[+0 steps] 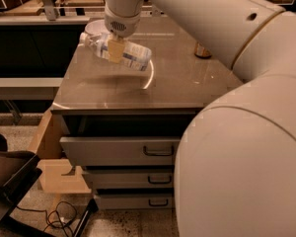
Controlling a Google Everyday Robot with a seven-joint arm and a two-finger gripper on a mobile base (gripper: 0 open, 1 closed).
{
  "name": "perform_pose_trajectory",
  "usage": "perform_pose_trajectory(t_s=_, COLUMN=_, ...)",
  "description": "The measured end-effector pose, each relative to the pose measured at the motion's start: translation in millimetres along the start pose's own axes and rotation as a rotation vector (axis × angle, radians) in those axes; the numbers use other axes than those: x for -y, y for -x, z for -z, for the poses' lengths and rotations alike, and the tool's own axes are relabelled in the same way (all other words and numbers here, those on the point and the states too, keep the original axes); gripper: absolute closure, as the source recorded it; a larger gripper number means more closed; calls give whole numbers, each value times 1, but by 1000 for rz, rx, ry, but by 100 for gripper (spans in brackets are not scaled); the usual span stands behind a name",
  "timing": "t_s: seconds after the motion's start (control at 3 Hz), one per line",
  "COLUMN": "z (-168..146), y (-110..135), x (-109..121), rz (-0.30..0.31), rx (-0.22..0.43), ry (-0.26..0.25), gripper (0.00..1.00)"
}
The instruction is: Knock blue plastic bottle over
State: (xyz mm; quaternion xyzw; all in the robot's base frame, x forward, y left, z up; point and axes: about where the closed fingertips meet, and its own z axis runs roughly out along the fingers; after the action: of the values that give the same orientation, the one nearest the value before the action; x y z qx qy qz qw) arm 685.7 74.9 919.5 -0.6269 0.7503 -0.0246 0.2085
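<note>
Grey counter (177,83) lies just under the bottle (135,57), which the gripper (116,49) clasps almost on its side, seemingly to set it down toppled, well apart from the can (203,51).

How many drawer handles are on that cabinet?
3, stacked: top handle, middle handle, bottom handle; arm may hide others. The gripper is at the blue plastic bottle.

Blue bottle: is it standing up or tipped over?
Tipped over. The blue bottle lies sideways, its cap pointing left, over the cabinet top, with the gripper closed around its middle.
</note>
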Motion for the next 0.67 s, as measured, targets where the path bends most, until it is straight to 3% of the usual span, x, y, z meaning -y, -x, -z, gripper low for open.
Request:
perform_pose_trajectory(t_s=0.33, z=-20, y=-7, x=-10, rz=22, rx=-58, ry=43, gripper=100)
perform_pose_trajectory(t_s=0.67, z=-34, y=-13, x=-18, rz=19, rx=-70, ry=76, gripper=100)
